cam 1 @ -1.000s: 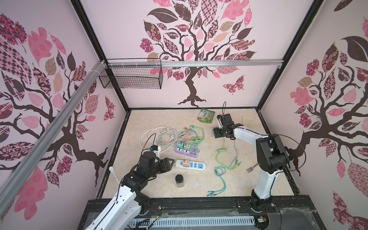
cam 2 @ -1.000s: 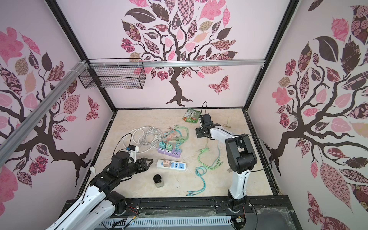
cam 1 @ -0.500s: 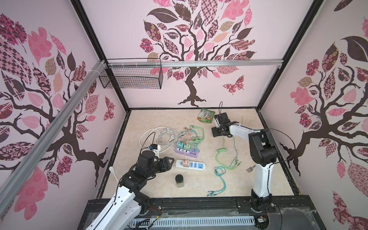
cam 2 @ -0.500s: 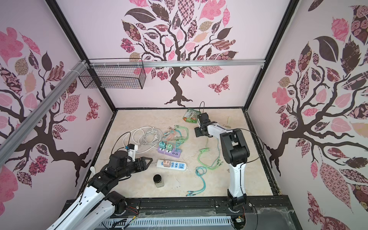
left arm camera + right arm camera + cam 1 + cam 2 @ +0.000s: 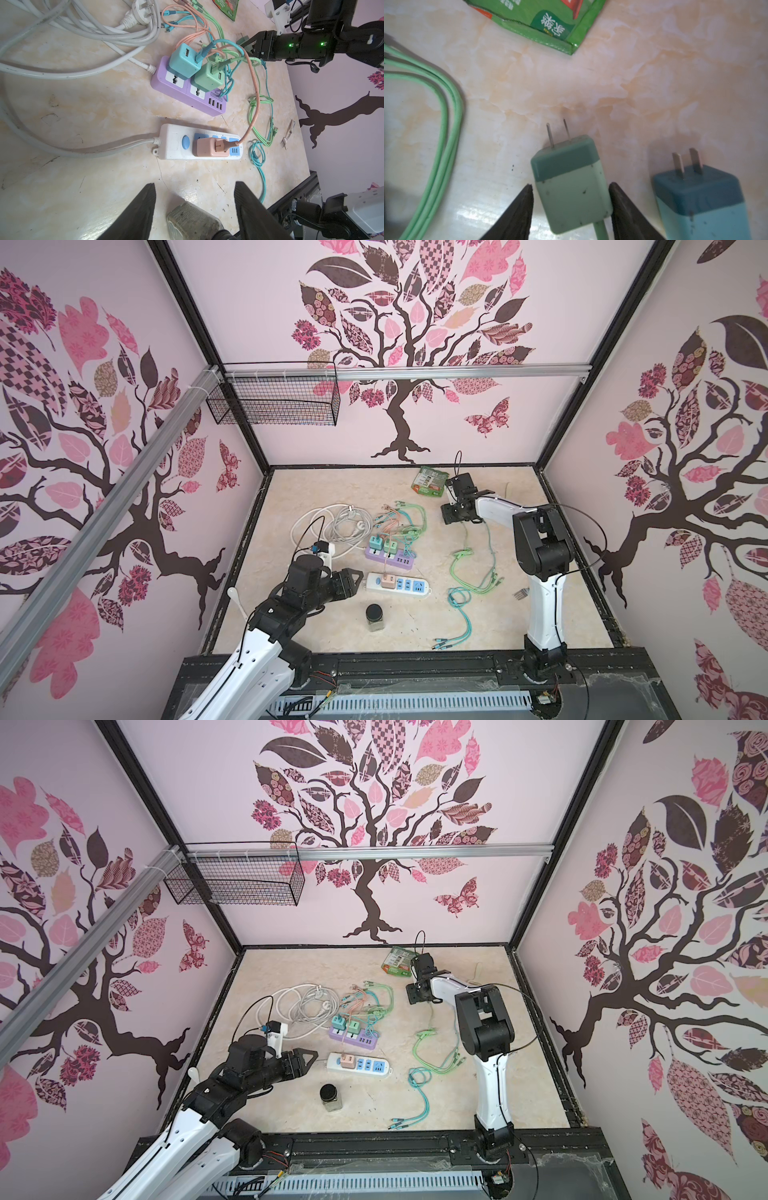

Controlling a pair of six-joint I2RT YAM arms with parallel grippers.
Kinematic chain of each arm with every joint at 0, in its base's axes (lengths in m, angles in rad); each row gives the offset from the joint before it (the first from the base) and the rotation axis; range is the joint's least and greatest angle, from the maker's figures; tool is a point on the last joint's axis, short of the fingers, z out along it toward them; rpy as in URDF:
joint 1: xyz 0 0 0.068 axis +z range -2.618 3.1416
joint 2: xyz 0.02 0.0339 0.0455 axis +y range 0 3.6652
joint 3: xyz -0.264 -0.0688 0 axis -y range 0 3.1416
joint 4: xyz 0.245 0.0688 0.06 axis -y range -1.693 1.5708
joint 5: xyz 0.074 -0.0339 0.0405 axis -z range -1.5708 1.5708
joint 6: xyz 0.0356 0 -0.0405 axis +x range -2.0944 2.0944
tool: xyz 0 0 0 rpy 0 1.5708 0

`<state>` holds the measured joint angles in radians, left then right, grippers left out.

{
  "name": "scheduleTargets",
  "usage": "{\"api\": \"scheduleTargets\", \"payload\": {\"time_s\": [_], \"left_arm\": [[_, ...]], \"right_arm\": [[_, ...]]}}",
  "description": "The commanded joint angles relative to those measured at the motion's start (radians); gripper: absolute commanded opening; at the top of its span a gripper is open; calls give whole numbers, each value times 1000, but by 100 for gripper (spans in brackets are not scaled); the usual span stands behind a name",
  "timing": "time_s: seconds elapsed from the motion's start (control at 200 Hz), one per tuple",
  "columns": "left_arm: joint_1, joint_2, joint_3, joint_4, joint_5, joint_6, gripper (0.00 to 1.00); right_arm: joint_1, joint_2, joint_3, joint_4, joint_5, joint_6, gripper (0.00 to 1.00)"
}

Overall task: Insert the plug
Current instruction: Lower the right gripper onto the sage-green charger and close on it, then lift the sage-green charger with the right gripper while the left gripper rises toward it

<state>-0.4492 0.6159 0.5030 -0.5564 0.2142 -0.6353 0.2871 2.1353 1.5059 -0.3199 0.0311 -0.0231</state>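
A mint-green plug (image 5: 571, 187) with two prongs lies flat on the marble table, its green cord trailing back between the fingers. My right gripper (image 5: 571, 185) straddles it; one finger (image 5: 623, 207) touches its side and a thin gap shows at the other, so it is open. This gripper (image 5: 446, 516) is low at the back of the table. The white power strip (image 5: 399, 583) holds a pink adapter (image 5: 209, 147). My left gripper (image 5: 359, 574) hovers open by the strip's cord end, holding nothing.
A blue plug (image 5: 699, 203) lies beside the green one. Nearby are a green packet (image 5: 430, 481), a purple strip (image 5: 388, 558) with two adapters, a white cable coil (image 5: 332, 522), looped green and teal cables (image 5: 473, 568), a jar (image 5: 375, 617) and a fork (image 5: 519, 593).
The right gripper's jaws have narrowed around the green plug and the right arm has shifted slightly left. The left arm has barely moved.
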Motion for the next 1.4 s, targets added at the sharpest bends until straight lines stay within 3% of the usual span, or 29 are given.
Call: {"api": "scheduleTargets", "payload": {"time_s": [0.0,0.31,0.47,0.81,1.005,1.395], "left_arm": [[4,-10,34,-2,-9,14,64],[6,-11,40,-4,-10,11,64],[4,0,55,-2,2,13,64],[5,53,121,24,41,16,66],[4,93,192,18,69,11,67],[5,246,429,51,270,24,68]], "right_arm": [[-5,55,53,-47,6,-16,56],[-6,9,26,-47,-3,-19,36],[-6,-83,-8,-44,-29,-19,31],[0,-328,-81,-31,-149,19,28],[35,-444,-90,-41,-152,11,27],[148,-668,-161,-22,-195,1,27]]}}
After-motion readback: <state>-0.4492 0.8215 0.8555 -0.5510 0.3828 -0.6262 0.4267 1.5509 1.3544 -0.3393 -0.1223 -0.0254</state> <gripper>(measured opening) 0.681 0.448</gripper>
